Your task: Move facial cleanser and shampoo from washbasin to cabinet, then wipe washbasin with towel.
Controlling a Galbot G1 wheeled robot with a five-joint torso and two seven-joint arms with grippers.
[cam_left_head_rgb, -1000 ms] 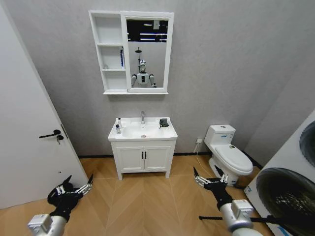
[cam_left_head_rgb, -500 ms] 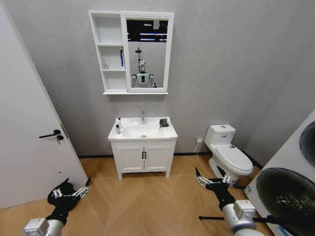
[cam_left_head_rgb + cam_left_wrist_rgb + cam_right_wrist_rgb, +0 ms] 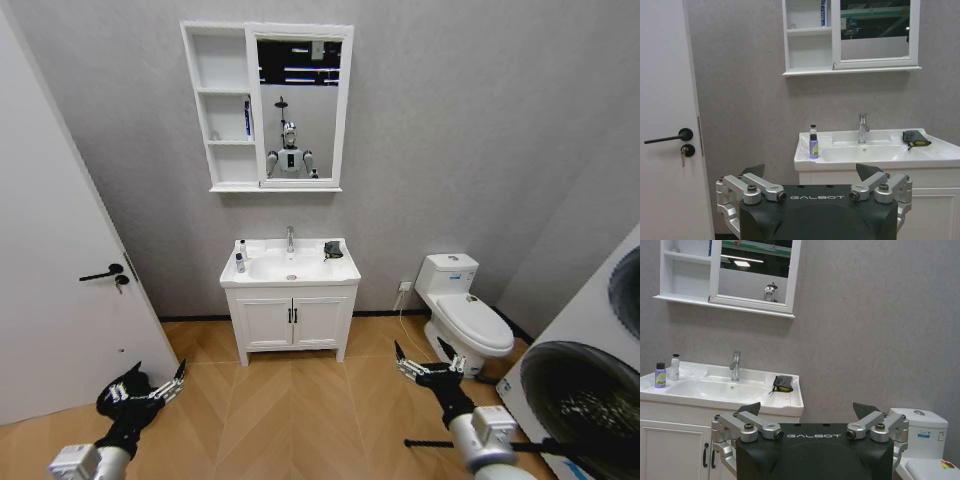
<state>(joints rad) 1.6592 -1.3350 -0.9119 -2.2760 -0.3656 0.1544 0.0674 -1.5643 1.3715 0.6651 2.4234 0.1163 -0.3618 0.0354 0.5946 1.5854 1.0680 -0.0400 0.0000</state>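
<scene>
The white washbasin [image 3: 306,268] stands against the far wall, well ahead of both arms. On its left rim stand two small bottles, a purple one with a black cap [image 3: 813,148] and a white one [image 3: 674,367]; which is the facial cleanser and which the shampoo I cannot tell. The dark towel [image 3: 333,250] lies crumpled on the right rim. Above hangs the cabinet [image 3: 222,106] with open shelves and a mirror. My left gripper [image 3: 160,374] and right gripper [image 3: 419,354] hover low over the floor, both open and holding nothing.
A white door [image 3: 60,280] with a black handle stands at the left. To the right of the basin sit a white toilet [image 3: 462,310] and a large machine [image 3: 590,380]. Wooden floor [image 3: 290,400] stretches between me and the low cupboard [image 3: 292,322].
My left gripper has sunk slightly lower. The right gripper has barely shifted. Nothing on the basin has moved.
</scene>
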